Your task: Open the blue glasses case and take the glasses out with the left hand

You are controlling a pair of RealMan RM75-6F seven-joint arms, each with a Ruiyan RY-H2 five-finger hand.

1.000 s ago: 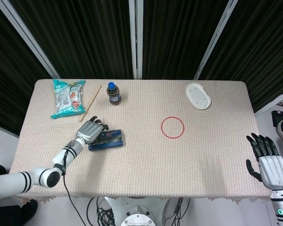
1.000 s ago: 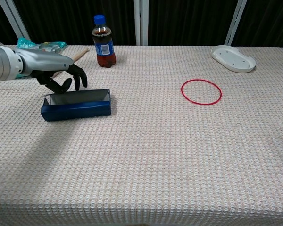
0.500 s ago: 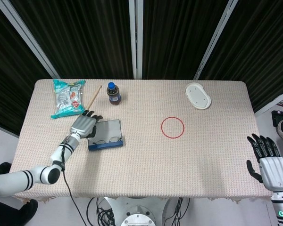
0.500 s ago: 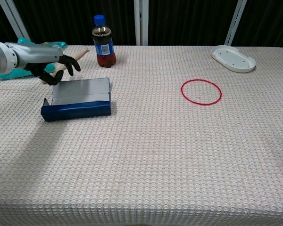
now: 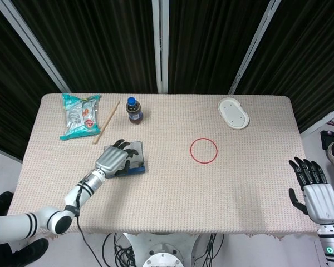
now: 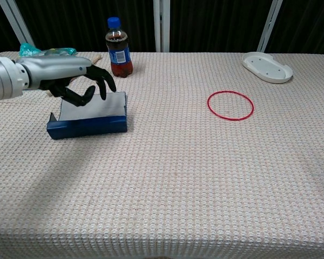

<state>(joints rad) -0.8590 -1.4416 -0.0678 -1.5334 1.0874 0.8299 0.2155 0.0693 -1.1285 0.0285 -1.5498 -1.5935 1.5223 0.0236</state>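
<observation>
We see the table [image 5: 167,183] covered by a beige woven cloth, with the left arm [image 5: 55,214] reaching in from its near-left corner. Half a second ago the left hand [image 5: 112,160] sat at the far-left edge of the blue glasses case [image 6: 87,117]; it has since moved over the case and now hovers above the open interior, fingers loosely curled downward and spread, holding nothing. The case has not shifted: lid raised, left of table centre, near side of the cola bottle [image 6: 118,48]. The right hand [image 5: 317,196] has stayed at the near-right table edge, fingers extended and apart, empty.

Other items are unchanged: snack bag [image 5: 79,114] and wooden stick [image 5: 106,121] at far left, white oval dish [image 5: 234,113] at far right, red ring [image 5: 204,150] near centre.

Hidden or unclear: in the head view the hand covers most of the case, so the glasses cannot be made out now. In the chest view the case's front wall blocks its contents, and the right hand is out of frame.
</observation>
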